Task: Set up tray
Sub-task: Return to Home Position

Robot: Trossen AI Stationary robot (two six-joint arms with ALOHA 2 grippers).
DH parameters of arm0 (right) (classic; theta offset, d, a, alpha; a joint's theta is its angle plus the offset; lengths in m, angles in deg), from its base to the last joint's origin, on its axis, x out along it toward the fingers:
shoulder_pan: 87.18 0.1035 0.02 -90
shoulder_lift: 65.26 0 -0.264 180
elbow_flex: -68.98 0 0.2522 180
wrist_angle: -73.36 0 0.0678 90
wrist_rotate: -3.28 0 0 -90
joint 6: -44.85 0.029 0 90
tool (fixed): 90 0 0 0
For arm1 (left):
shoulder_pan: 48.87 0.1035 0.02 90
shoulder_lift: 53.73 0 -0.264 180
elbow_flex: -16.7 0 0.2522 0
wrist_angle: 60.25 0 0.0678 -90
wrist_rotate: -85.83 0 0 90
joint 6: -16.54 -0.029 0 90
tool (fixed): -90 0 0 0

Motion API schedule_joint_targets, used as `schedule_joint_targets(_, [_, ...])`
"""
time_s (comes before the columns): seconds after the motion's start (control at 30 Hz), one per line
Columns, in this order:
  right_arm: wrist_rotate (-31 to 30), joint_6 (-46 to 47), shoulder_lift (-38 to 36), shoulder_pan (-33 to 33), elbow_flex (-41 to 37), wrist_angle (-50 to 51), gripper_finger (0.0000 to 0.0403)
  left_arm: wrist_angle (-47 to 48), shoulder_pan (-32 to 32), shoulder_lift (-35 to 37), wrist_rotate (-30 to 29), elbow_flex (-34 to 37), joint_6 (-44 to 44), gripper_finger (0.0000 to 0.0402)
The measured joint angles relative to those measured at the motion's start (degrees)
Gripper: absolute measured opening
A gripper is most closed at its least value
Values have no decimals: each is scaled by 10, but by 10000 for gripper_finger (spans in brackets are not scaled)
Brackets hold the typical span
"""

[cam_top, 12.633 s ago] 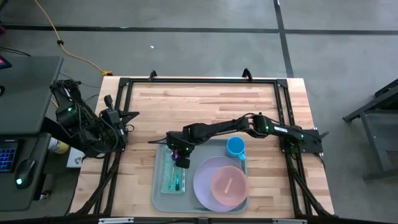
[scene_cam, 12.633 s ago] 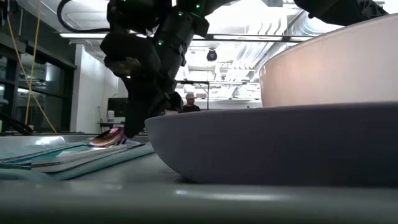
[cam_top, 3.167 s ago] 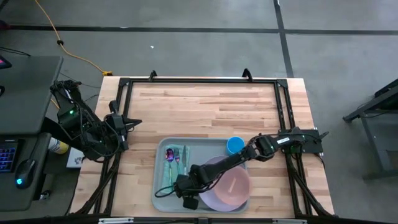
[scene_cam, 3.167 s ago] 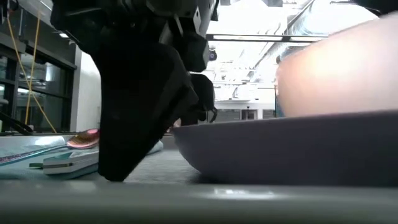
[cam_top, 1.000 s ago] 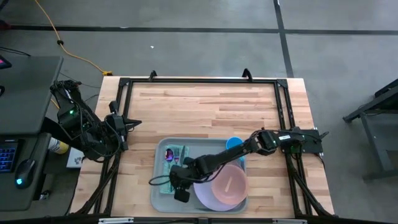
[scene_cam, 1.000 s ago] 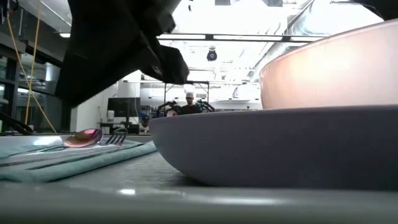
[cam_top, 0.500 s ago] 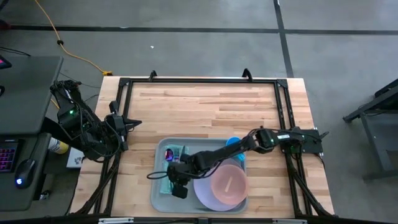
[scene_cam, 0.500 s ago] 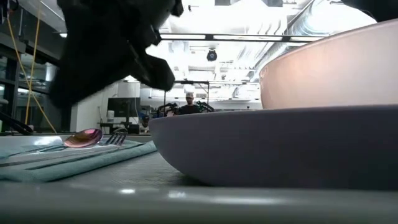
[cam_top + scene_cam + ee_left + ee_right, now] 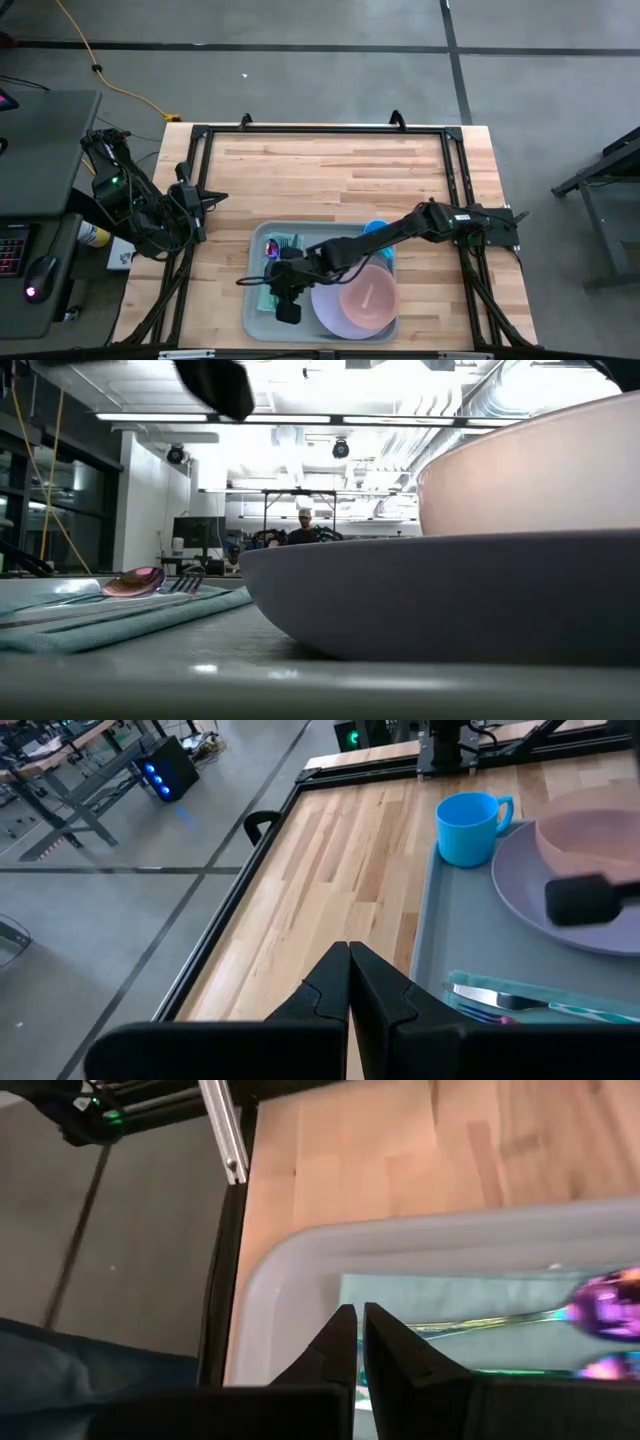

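**Tray** (image 9: 270,326): pale grey-blue plastic with a raised rim and rounded corners. It lay flat at the near edge of the surface (image 9: 330,170), about midway across.

**Contents, near part:**
- A plate (image 9: 325,305) sat on the right half, with a bowl (image 9: 368,298) in it.
- A napkin (image 9: 120,622) lay along the left half, with a spoon (image 9: 135,581) and fork (image 9: 185,582) side by side on it.

**Contents, far part:** a cup (image 9: 468,830) stood in the far right corner, just beside the plate.

**Right gripper** (image 9: 355,1315): hung above the napkin near the tray's left rim, fingers together on nothing.

**Left gripper** (image 9: 348,952): waited at the surface's left edge, well apart from the tray, fingers together and empty.

**Beyond:** a person (image 9: 305,525) showed far off in the room.

**Handling (judged):**
- The tray looked stiff, and light in itself but weighted to the right by the plate and bowl.
- Its smooth floor would let the cutlery and cup slide if it were tipped.
- The best hold appeared to be a bare stretch of rim, with the tray kept level.
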Motion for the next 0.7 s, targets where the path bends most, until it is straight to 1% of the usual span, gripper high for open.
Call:
schedule_joint_targets(0.17, [-23,-38,-45,0,0,35,0,16,0,1,-15,0,1,42])
schedule_joint_targets(0.43, [-10,-97,-115,-16,0,99,0,41,0,19,-24,0,3,42])
schedule_joint_targets(0.53, [-6,-116,-148,-23,0,147,0,41,0,34,-21,12,0,42])
schedule_joint_targets(0.7, [-55,-140,-218,-31,0,246,0,38,0,88,-11,63,7,42])
